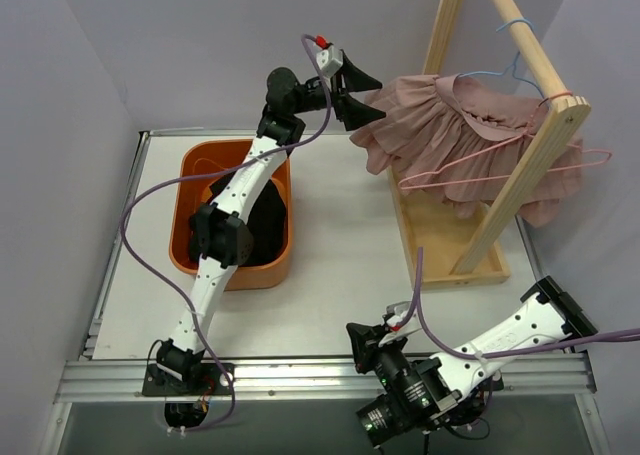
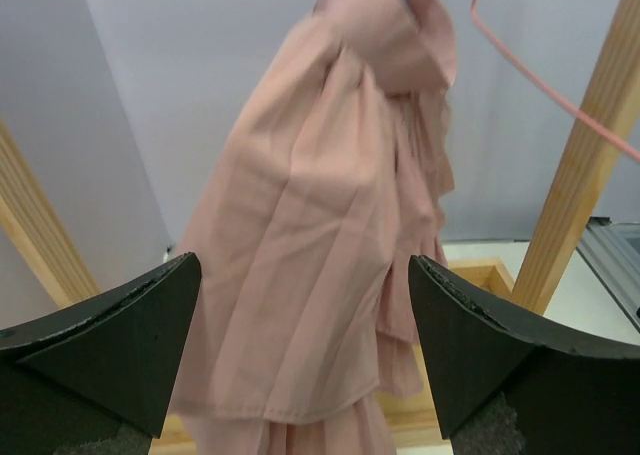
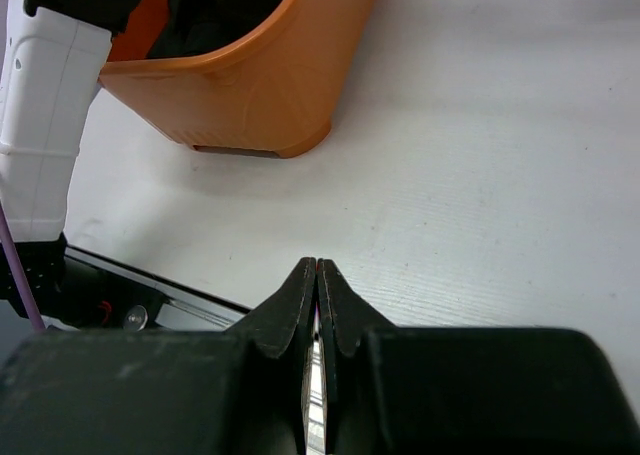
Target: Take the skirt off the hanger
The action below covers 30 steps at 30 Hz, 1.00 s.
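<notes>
Grey backdrop point(image 2: 200, 55); skirt point(image 1: 450, 135), its blue hanger point(image 1: 516, 63) mostly under folds.

The bin point(image 1: 188, 205) sits on the left of the table point(image 1: 340, 275) with a cloth point(image 1: 268, 220) in it, and the left arm reaches over it. The rack point(image 1: 530, 155) stands at the right rear. The skirt point(image 1: 440, 125) hangs from a hanger point(image 1: 515, 60) on the rack's rail, with a second hanger point(image 1: 590, 157) nearer on the rail. The left gripper point(image 1: 378, 97) is just left of the skirt. The right gripper point(image 1: 353, 330) is at the table's near edge.
</notes>
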{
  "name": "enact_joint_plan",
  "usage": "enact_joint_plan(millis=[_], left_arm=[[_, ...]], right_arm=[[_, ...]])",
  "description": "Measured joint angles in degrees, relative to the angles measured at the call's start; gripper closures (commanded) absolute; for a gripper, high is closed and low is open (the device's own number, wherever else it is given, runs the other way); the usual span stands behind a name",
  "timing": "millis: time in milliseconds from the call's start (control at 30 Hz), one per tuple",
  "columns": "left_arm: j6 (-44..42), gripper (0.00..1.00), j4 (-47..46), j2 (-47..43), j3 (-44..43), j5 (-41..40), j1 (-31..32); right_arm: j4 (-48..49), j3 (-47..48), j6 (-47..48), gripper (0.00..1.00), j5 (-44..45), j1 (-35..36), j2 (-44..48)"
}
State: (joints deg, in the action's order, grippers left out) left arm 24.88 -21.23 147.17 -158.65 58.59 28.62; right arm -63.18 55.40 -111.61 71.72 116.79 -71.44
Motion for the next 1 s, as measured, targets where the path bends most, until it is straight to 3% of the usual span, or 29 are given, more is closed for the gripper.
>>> enact_joint_plan(millis=[267, 600, 700, 867, 1000], left_arm=[[-5.6, 0.06, 2.8, 1.0, 0.5, -3.6, 2.1], [-12.1, 0.06, 8.8, 1.3, -1.0, -6.8, 10.4], [-12.0, 0.02, 9.0, 1.6, -1.3, -6.8, 12.0], [-14.1, 0.26, 9.1, -4.7, 11.0, -9.6, 13.8], [-17.5, 0.35, 9.6, -12.7, 23.1, -13.3, 15.3]], right_arm=[[-0.1, 0.0, -0.5, 1.00, 0.0, 0.0, -0.6], [-1.0, 2.9, -0.4, 1.00, 0.5, 0.0, -2.8], [-1.1, 3.9, 0.1, 1.00, 0.5, 0.0, -4.1], [-1.1, 4.0, 0.2, 1.00, 0.5, 0.1, -5.3], [-1.2, 4.0, 0.0, 1.00, 0.5, 0.3, -5.3]])
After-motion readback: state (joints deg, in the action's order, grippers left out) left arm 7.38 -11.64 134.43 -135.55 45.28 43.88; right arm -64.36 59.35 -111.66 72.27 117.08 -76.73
